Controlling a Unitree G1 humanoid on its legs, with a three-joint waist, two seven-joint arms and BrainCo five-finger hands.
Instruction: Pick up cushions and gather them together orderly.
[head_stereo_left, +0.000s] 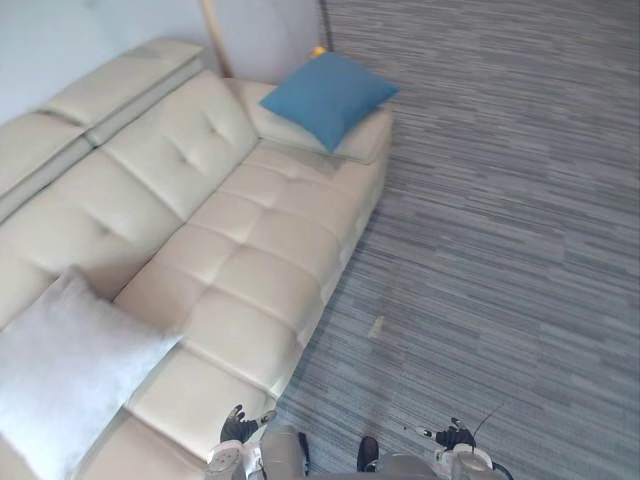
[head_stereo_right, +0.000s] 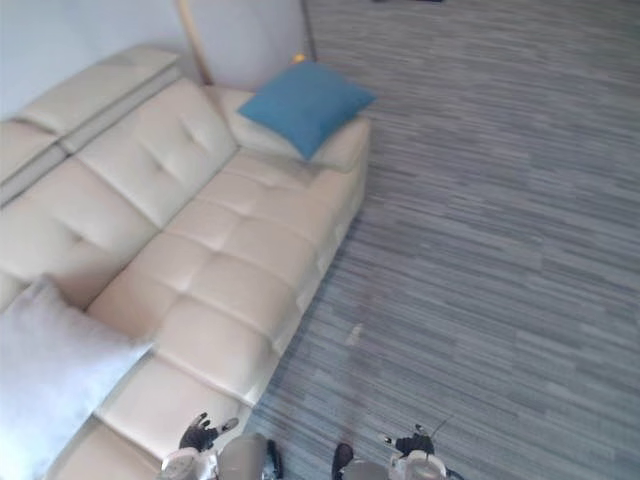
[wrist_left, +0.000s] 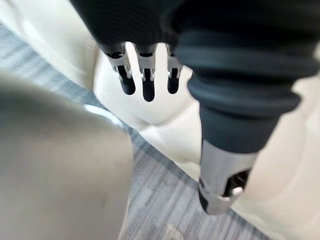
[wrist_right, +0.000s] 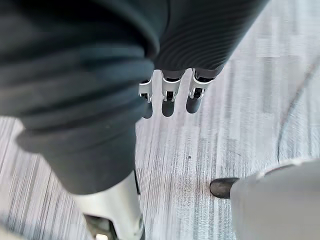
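A blue cushion (head_stereo_left: 327, 96) leans on the far armrest of the cream sofa (head_stereo_left: 250, 250). A pale grey cushion (head_stereo_left: 65, 370) rests on the near end of the sofa, against the backrest. My left hand (head_stereo_left: 238, 428) hangs low by the sofa's front near corner, fingers relaxed and holding nothing; in the left wrist view its fingers (wrist_left: 143, 80) point straight down over the cream seat edge. My right hand (head_stereo_left: 455, 436) hangs over the carpet, its fingers (wrist_right: 168, 97) straight and empty.
Grey striped carpet (head_stereo_left: 500, 230) spreads to the right of the sofa. A wooden floor-lamp pole (head_stereo_left: 212, 40) stands behind the far end of the sofa, against the wall. A small pale scrap (head_stereo_left: 376, 326) lies on the carpet.
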